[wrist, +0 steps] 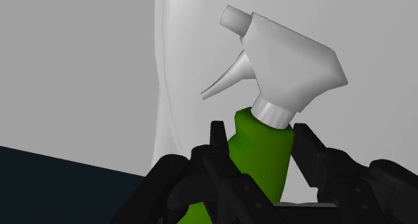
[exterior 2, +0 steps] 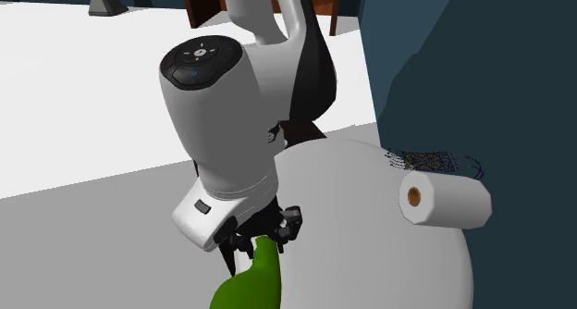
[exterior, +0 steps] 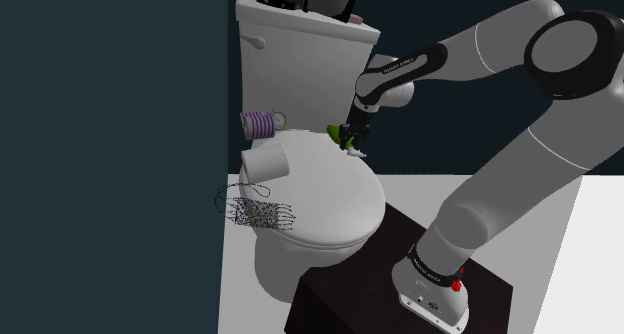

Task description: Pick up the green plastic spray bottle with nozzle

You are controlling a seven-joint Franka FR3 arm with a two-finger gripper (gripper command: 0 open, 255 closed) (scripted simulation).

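Note:
The green spray bottle (wrist: pixel 260 155) has a white trigger nozzle (wrist: pixel 288 62) on a silver collar. My gripper (wrist: pixel 261 145) is open around its green neck, one black finger on each side just under the collar. In the shoulder view the bottle (exterior: pixel 333 132) and gripper (exterior: pixel 348 140) are just over the back of the toilet lid (exterior: pixel 330 197), close to the tank (exterior: pixel 300 62). The second exterior view has the gripper (exterior 2: pixel 254 242) coming down onto the tilted green body (exterior 2: pixel 251 279). Whether the bottle still touches the lid is hidden.
On the lid lie a white paper roll (exterior: pixel 266 160) and a dark wire-mesh item (exterior: pixel 262 214), with a purple-banded spool (exterior: pixel 258 125) against the tank. Black items sit on the tank top (exterior: pixel 335 4). A dark wall stands at the shoulder view's left, the stand (exterior: pixel 380 282) below.

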